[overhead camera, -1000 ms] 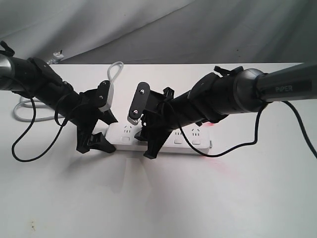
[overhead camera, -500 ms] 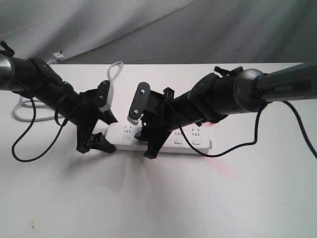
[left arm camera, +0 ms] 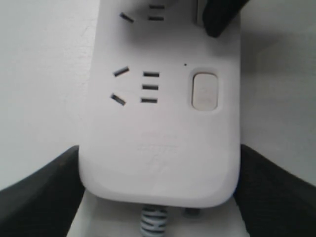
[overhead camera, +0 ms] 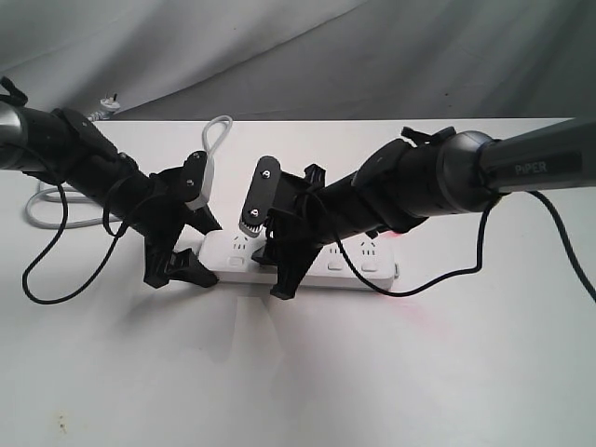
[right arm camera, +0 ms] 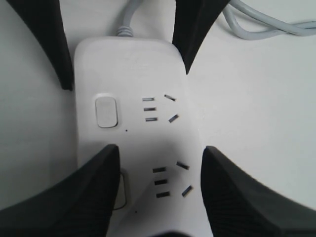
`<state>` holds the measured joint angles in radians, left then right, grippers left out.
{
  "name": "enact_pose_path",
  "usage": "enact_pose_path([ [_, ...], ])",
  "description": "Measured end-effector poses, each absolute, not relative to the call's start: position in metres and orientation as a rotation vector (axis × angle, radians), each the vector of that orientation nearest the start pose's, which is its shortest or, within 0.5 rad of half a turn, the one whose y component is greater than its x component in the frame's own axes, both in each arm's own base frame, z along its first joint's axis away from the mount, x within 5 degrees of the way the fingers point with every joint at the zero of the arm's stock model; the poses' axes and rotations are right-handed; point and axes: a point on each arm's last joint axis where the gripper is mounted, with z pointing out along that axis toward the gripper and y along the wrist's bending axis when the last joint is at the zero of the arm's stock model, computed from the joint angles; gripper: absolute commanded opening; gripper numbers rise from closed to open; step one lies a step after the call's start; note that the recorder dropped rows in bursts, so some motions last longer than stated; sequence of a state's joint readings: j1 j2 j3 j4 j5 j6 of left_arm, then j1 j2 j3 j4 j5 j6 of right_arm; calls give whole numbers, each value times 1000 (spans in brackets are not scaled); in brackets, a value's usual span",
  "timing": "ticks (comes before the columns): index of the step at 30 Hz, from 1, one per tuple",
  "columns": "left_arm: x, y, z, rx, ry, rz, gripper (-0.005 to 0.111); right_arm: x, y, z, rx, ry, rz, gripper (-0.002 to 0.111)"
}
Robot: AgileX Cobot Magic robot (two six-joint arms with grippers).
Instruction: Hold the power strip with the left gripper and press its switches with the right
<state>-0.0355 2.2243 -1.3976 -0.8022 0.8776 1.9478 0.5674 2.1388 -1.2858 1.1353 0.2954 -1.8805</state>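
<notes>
The power strip (overhead camera: 358,265) is lying flat on the counter (overhead camera: 298,372), centre, with its cord end to the left. The left tool (left arm camera: 158,148) is bracing that end, its jaws spread wide and bearing on both long edges. The right tool (right arm camera: 159,148) is standing wide open astride the strip. The end one of the switches (right arm camera: 106,112) is showing uncovered, and one finger is overlapping the next. Holding is judged done. Whether any button is being pressed cannot be told, and the row is judged largely outstanding.
</notes>
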Motion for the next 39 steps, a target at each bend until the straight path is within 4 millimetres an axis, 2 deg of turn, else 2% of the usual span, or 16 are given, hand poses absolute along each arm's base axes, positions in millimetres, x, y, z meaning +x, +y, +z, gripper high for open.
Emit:
enact_pose_path([
  [29,411,-65,96,1730,1978,-517,54,350,247,108,-1558,1895,266,48],
  [36,411,-65,96,1730,1978,-517,54,357,250,125,-1587,1812,217,48],
  [39,410,-65,96,1731,1978,-520,54,358,249,151,-1563,1756,193,48],
])
